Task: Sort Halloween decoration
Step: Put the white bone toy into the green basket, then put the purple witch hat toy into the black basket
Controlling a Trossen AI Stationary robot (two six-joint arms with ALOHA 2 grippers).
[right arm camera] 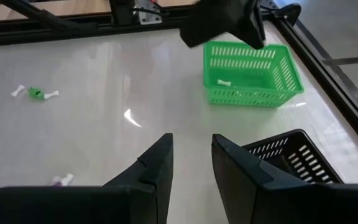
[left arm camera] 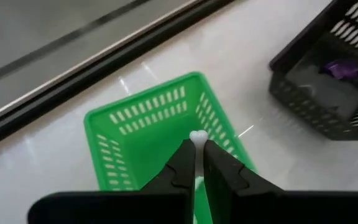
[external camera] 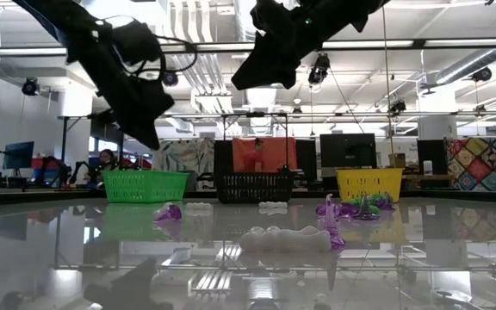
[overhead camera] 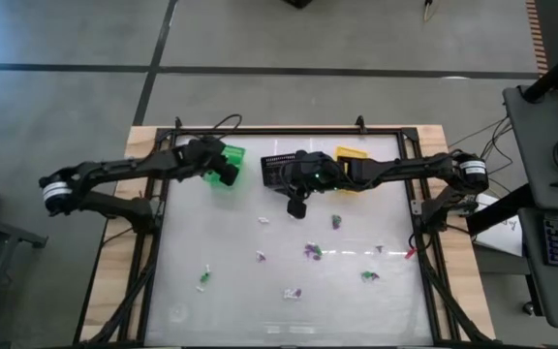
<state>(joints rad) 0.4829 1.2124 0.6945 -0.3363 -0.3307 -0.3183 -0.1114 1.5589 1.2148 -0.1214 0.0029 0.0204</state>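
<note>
A green basket (overhead camera: 225, 158) stands at the table's far left, and my left gripper (left arm camera: 197, 146) hangs over it, shut on a tiny white trinket (left arm camera: 196, 137). One white trinket (right arm camera: 224, 82) lies inside the green basket (right arm camera: 253, 74). My right gripper (right arm camera: 191, 155) is open with nothing between its fingers, raised just on the near side of the black basket (overhead camera: 277, 171). Several small white, purple and green trinkets lie scattered on the table, such as one near the middle (overhead camera: 311, 252) and one at the near left (overhead camera: 203, 278). My left gripper pinches the white trinket between its two fingertips (left arm camera: 182, 155). The trinket's rounded white end (left arm camera: 196, 135) sticks out past the tips. The fingers slant down over the green basket's inside, and the trinket is lifted clear of it.
A yellow basket (overhead camera: 350, 155) stands to the right of the black one along the far edge. The black basket holds a purple trinket (left arm camera: 342, 68). A dark frame (overhead camera: 153, 242) borders the glossy table. Open tabletop lies between the scattered trinkets.
</note>
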